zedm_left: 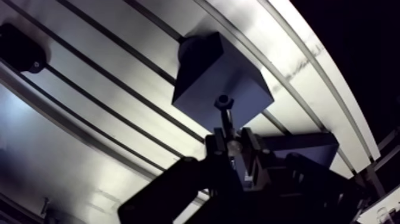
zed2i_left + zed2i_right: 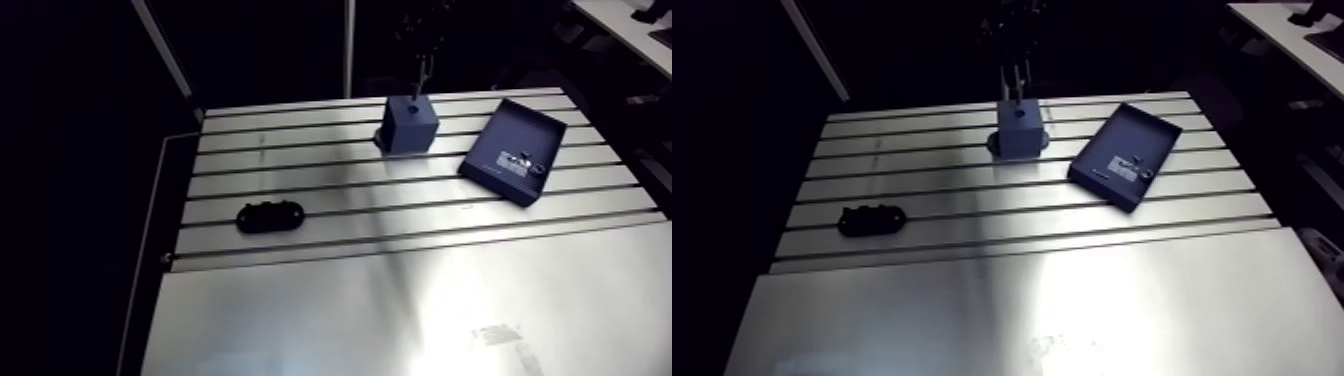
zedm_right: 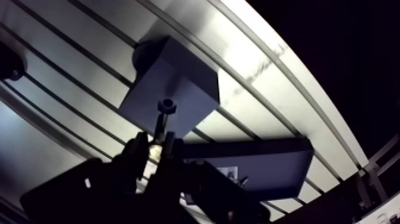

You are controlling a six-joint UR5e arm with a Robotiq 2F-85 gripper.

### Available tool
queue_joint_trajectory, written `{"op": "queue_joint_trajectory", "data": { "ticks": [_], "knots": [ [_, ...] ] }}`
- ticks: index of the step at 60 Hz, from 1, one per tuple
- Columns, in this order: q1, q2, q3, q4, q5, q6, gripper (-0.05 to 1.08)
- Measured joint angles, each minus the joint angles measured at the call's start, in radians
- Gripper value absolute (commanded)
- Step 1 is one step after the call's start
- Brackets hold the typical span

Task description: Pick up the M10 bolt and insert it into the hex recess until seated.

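Slotted aluminium table point(image 2: 400, 300), seen from the arm view, carrying three dark objects.

(a) Tray point(image 2: 513, 152), shallow and dark blue, lying askew across the slots to one side of the block. Small parts lie in it, too small to identify.

(b) Block point(image 2: 408, 125), a dark blue cube near the table's far edge, just beside the tray but apart from it.

(c) Oval black part point(image 2: 269, 216), lying flat and well apart from both the block and the tray.

(d) Gripper point(image 1: 232, 143), directly above the block. In the wrist view its fingers point(image 1: 219, 143) are closed narrowly on the shank of the bolt point(image 1: 224, 107), pinching it.

(e) Bolt, held upright with its head downward. The head sits at the middle of the block's top face. Whether it has entered the recess cannot be determined.
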Motion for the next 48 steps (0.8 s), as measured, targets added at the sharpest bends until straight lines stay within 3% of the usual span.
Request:
{"op": "queue_joint_trajectory", "data": {
  "ticks": [48],
  "knots": [
    [-0.002,0.022,0.000,-0.003,0.000,-0.001,0.83]
  ]
}}
